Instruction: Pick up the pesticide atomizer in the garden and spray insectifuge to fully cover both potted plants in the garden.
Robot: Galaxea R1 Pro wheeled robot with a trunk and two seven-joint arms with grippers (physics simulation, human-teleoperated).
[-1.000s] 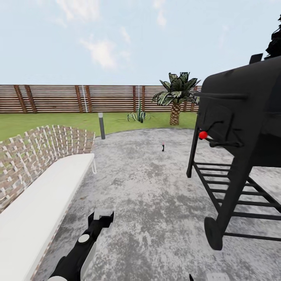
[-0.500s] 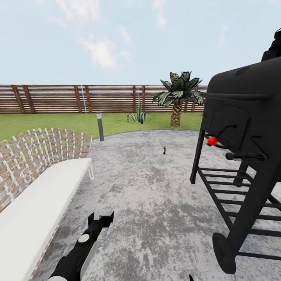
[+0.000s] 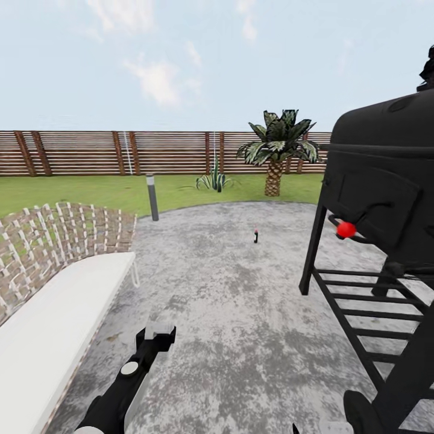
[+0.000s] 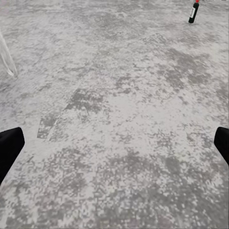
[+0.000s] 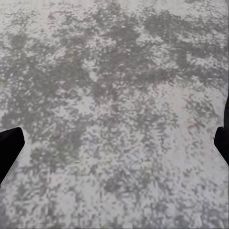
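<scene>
The pesticide atomizer (image 3: 255,235) stands upright on the grey paved patio (image 3: 241,313), small and dark with a reddish top, several metres ahead of me. It also appears far off in the left wrist view (image 4: 193,10). One potted plant (image 3: 214,179) with narrow spiky leaves sits on the lawn near the fence. My left gripper (image 3: 158,333) hangs low over the paving, its fingers (image 4: 9,149) wide apart and open on nothing. The right gripper (image 5: 114,143) is open too, over bare paving.
A black barbecue grill (image 3: 386,241) on a slatted stand looms close at the right. A white-cushioned woven bench (image 3: 54,301) runs along the left. A short bollard lamp (image 3: 152,197) and a palm (image 3: 276,154) stand at the patio's far edge, before the wooden fence (image 3: 120,152).
The whole picture has shifted: the camera has moved, so the grill slid right and the bench left in view. The arms hold the same pose.
</scene>
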